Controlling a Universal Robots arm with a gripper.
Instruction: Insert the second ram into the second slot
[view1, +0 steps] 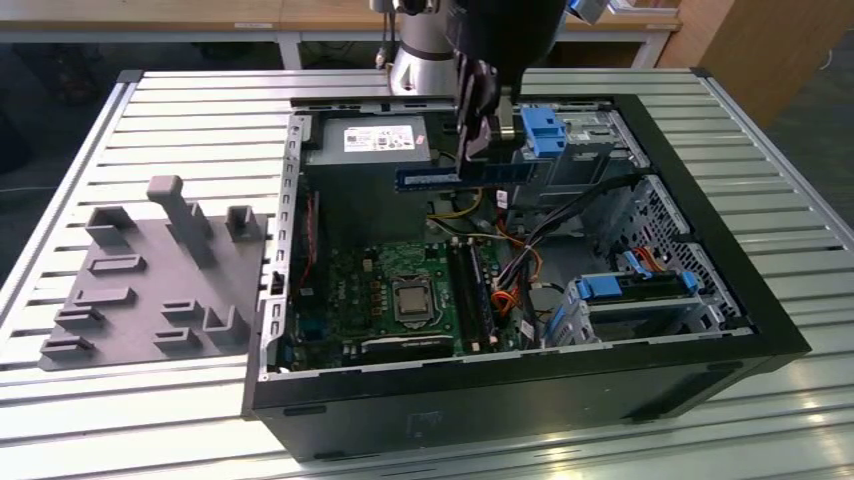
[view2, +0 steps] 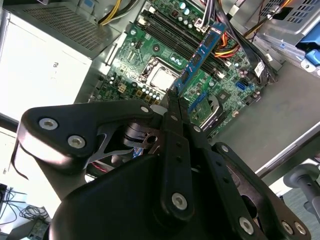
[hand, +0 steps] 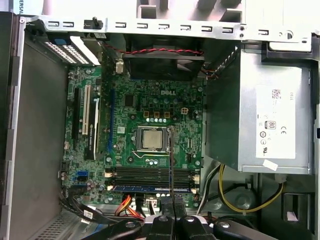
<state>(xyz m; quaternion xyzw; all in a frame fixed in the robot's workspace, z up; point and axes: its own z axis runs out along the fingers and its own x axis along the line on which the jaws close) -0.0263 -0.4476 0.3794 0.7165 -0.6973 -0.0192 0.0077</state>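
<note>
My gripper (view1: 475, 150) is shut on the second ram (view1: 467, 176), a thin blue stick with a white label. It hangs level above the open computer case, over the far part of the motherboard (view1: 387, 290). In the second wrist view the fingers (view2: 175, 115) pinch the middle of the ram (view2: 200, 55), which points out over the board. In the first wrist view the ram (hand: 170, 160) shows edge-on as a thin line crossing the memory slots (hand: 150, 176) beside the processor socket (hand: 151, 138). Another blue stick (hand: 150, 189) sits in the outermost slot. The held ram is well above the slots.
The grey power supply (view1: 374, 140) stands by the case's far wall. Blue drive-bay latches (view1: 545, 130) and a drive cage (view1: 627, 290) lie at the exterior view's right. Loose cables (view1: 514, 265) run beside the slots. A grey fixture plate with pegs (view1: 154, 280) lies outside the case.
</note>
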